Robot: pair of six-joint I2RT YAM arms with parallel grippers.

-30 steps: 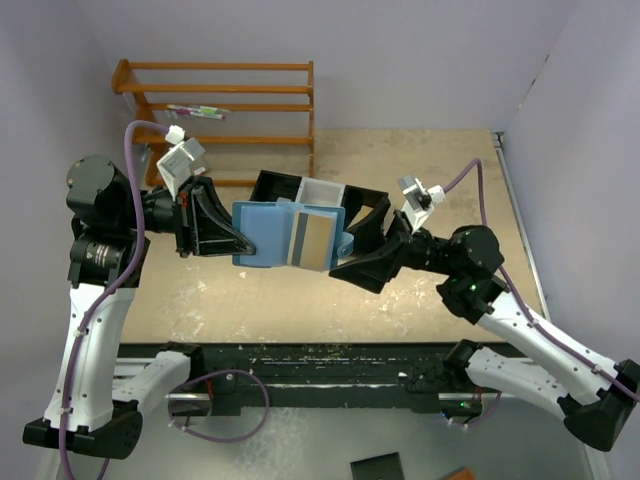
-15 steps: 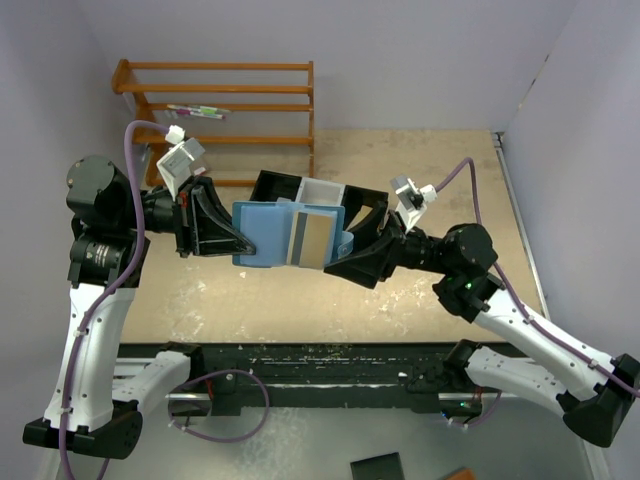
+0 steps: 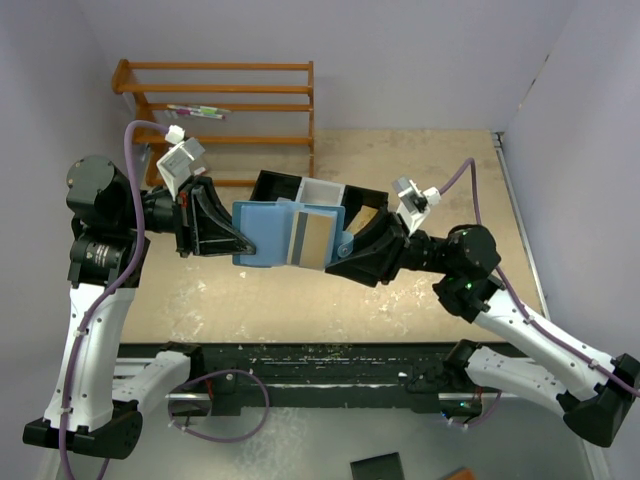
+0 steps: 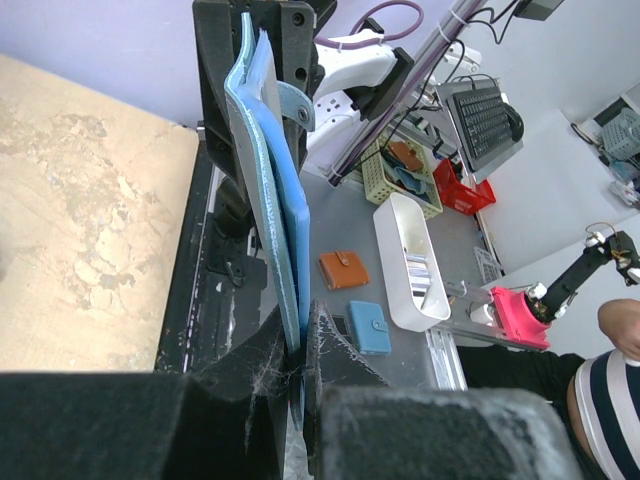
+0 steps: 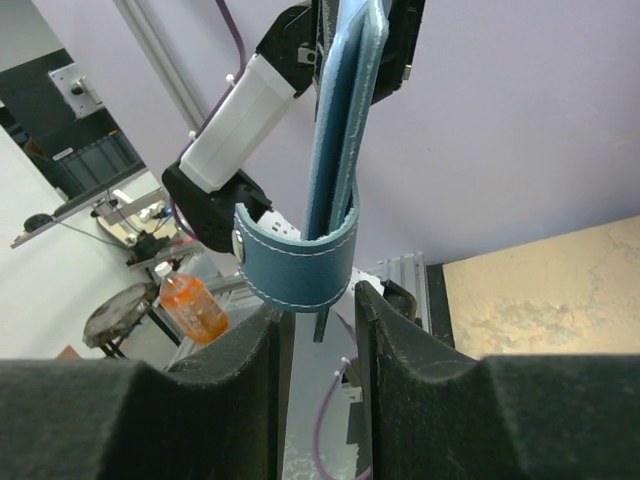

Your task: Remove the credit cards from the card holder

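**Position.** Card holder is held in the air above the surface, between the two arms. It is opened flat with its inner face toward the overhead camera. A gold-tan card sits in the pocket of the right-hand half. One other card is visible behind the holder.

**Tools.** Left tool is clamped on the holder's left edge. Its wrist view shows the blue leaves pinched edge-on between the fingers. Right tool is at the opposite edge, fingers apart with a narrow gap. In its wrist view the closure strap loops just above that gap and a thin dark edge hangs into it. Cannot tell whether that edge is card or pocket, or whether the pads touch it.

**Handling (judged).**
- Holder is light and soft, and its leaves bow.
- It is braced at the left side only, so a pull on the right will likely bend it unless drawn in line with the pocket.
- Card is thin, stiff, slick plastic with little rim showing.
- Best hold is on whatever card rim stands proud near the right edge, pads flat on both faces and clear of the strap.
- Risk is nipping strap or pocket wall along with the card.

**Pose.** Both forearms are roughly level and reach inward toward each other. The wrists are turned so the fingers meet the holder edge-on. A black-and-white tray sits on the surface behind the holder.
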